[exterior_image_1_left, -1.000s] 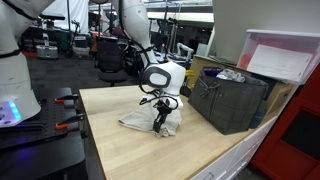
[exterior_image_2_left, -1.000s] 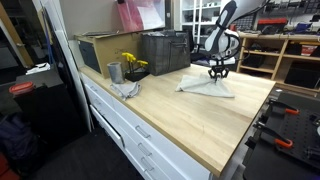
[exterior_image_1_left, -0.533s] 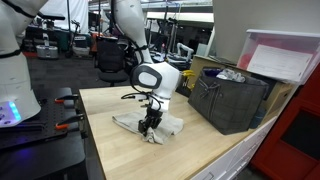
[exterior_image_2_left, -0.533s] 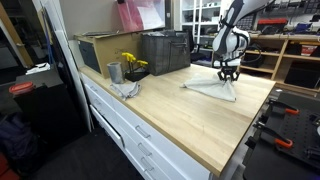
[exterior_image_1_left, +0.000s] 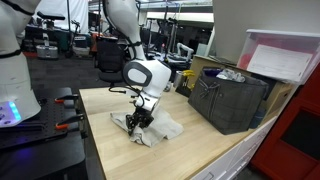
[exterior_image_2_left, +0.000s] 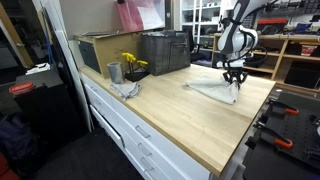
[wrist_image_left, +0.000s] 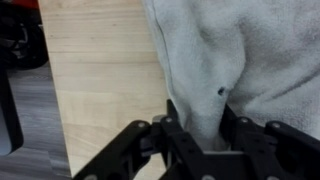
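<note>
Busy workshop behind, pale wooden worktop (exterior_image_2_left: 170, 125), dark fabric tote bag (exterior_image_1_left: 232, 100) toward one end, crumpled grey cloth (exterior_image_1_left: 162, 130) lying mid-table, black two-finger gripper (wrist_image_left: 200, 132) down on it, jaws half spread around a raised fold, actual pinch impossible to tell.

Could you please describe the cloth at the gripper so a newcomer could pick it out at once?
On the wooden countertop, look past the dark tote bag toward the robot arm. The pale grey cloth lies spread there, one fold between the fingers of the gripper; the other cloth sits crumpled by the metal cup.
</note>
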